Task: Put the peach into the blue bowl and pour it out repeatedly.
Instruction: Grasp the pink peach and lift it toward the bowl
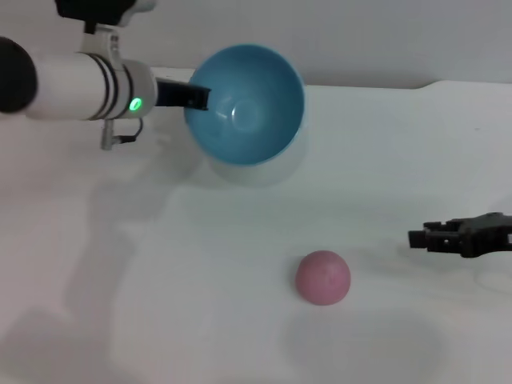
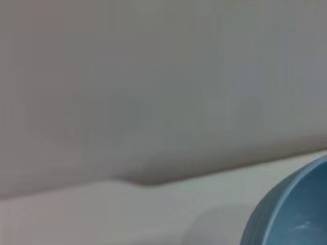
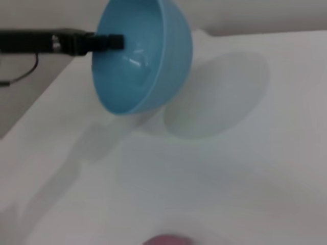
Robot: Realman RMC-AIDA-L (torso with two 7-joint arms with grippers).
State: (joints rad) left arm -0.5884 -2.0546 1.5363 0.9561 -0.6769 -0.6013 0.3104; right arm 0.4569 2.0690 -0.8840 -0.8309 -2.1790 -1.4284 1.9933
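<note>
Worktop (image 1: 160,304): white, filled most of the head view. Blue bowl (image 1: 244,104) at upper centre, lifted and held roughly upright, mouth facing the camera, inside bare; its shadow lay on the worktop beneath it. Left gripper (image 1: 192,96) came in from the upper left, its dark fingers clamped on the bowl's left rim. Peach (image 1: 323,278) sat on the worktop at lower centre-right, well apart from the bowl, nothing touching it. Right gripper (image 1: 424,238) hovered at the right edge, level with the peach and near it; fingers looked slightly parted, holding nothing.

Judgement: pour-out step looked done. Next move calls for the right gripper to close on the peach and carry it up-left into the bowl.
</note>
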